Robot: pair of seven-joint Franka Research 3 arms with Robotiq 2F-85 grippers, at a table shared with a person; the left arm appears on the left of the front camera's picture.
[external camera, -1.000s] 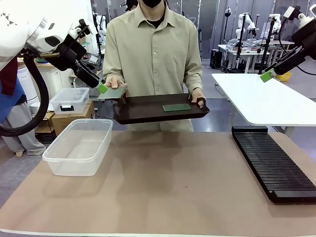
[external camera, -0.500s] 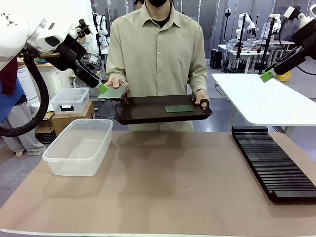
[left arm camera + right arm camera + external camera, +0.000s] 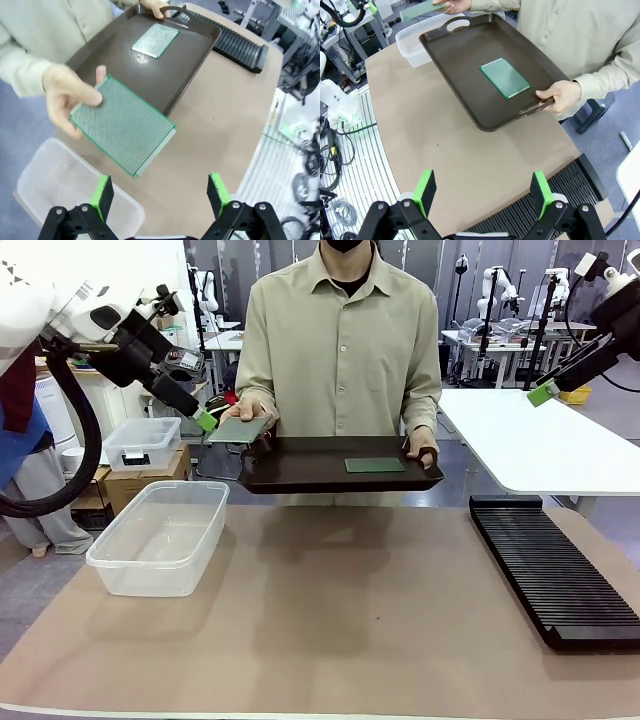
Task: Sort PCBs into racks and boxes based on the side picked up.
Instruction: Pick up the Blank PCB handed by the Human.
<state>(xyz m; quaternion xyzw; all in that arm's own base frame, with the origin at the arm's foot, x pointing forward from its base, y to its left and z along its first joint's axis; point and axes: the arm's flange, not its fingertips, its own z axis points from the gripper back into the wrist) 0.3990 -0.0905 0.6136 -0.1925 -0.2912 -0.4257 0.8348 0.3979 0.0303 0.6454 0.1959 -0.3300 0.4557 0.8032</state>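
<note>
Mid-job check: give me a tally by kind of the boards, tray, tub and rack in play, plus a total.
Green PCBs: 2 (held PCB, tray PCB)
Brown tray: 1
Clear tub: 1
Black rack: 1
Total: 5

One green PCB [image 3: 122,125] held by one edge in person's hand [image 3: 65,95]; second PCB [image 3: 375,465] flat on tray [image 3: 300,468]. Clear tub [image 3: 160,540] on counter [image 3: 350,620] to my left, black rack [image 3: 555,575] right.

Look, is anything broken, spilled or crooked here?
Nothing looks broken or spilled. One PCB lies flat on the brown tray. The other PCB is off the tray, held out in the person's hand in front of the open left gripper.
</note>
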